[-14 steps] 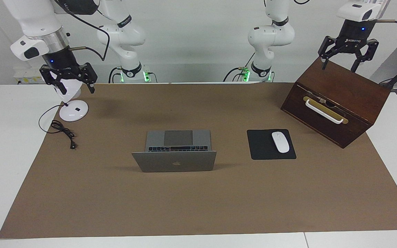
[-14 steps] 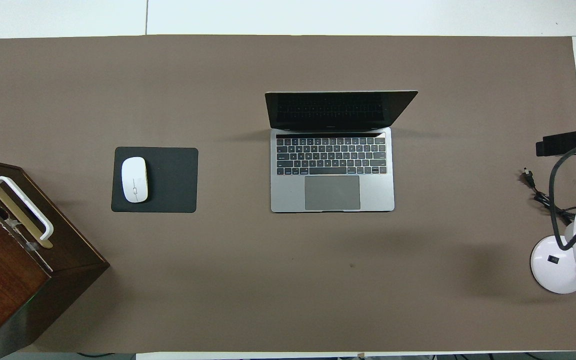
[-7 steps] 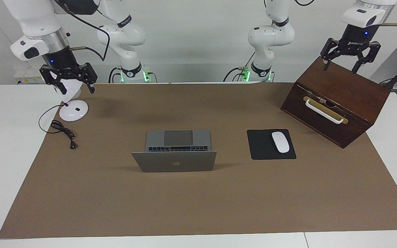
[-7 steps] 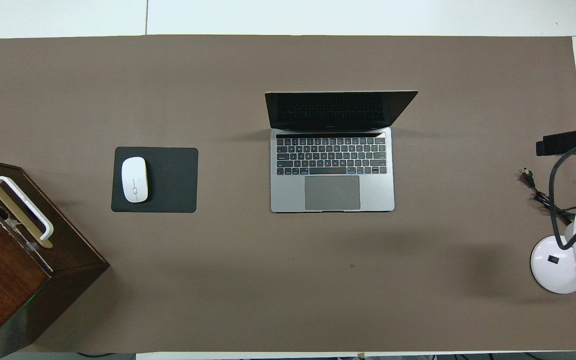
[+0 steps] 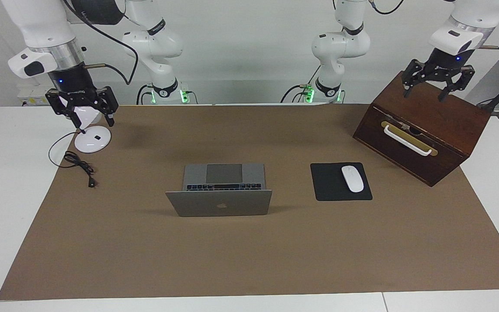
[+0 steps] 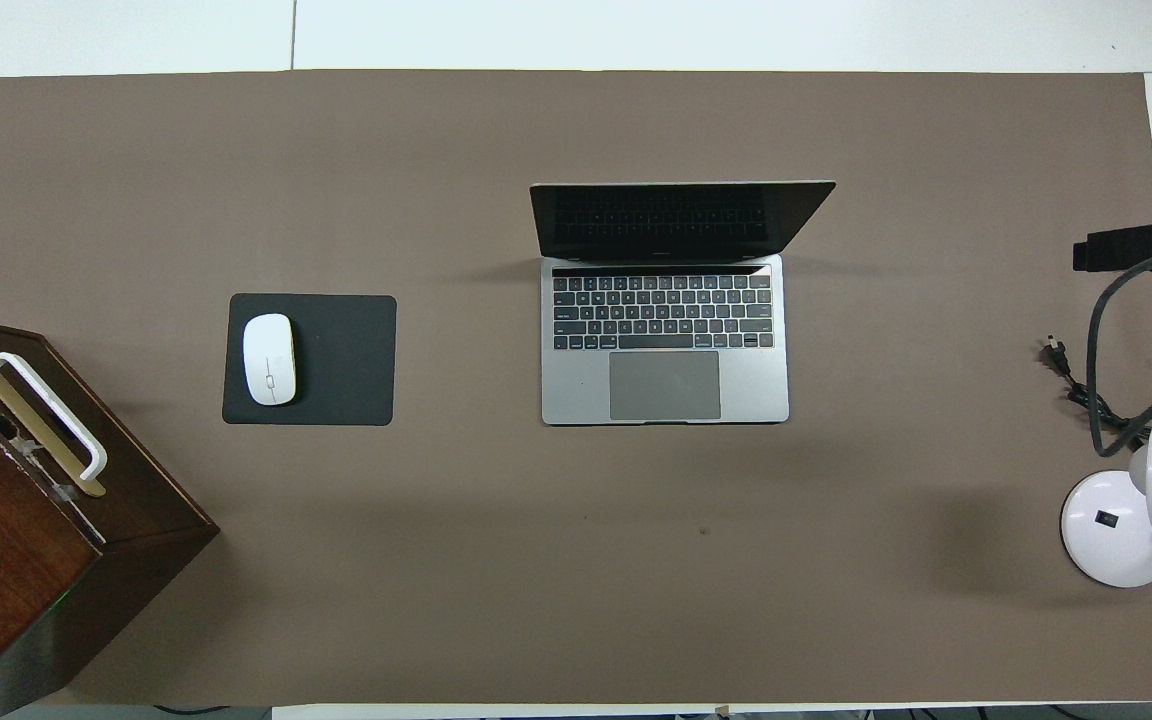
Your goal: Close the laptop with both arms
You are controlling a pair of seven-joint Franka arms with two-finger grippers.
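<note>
The laptop (image 5: pixel 219 203) stands open in the middle of the brown mat, its silver lid with the dark logo upright and its screen toward the robots. The overhead view shows its black keys and grey trackpad (image 6: pixel 664 385). My right gripper (image 5: pixel 84 115) hangs open and empty in the air over the white lamp at the right arm's end of the table, well away from the laptop. My left gripper (image 5: pixel 426 89) hangs open and empty over the top of the wooden box at the left arm's end. Only a black edge of each gripper shows in the overhead view.
A dark wooden box (image 5: pixel 431 117) with a white handle stands at the left arm's end. A black mouse pad (image 5: pixel 332 188) with a white mouse (image 5: pixel 352 178) lies between box and laptop. A white desk lamp (image 5: pixel 92 141) and its black cable (image 5: pixel 78 164) are at the right arm's end.
My right gripper has shifted slightly away from the robots' side of the table. My left gripper has dropped closer to the box top. The laptop has not moved.
</note>
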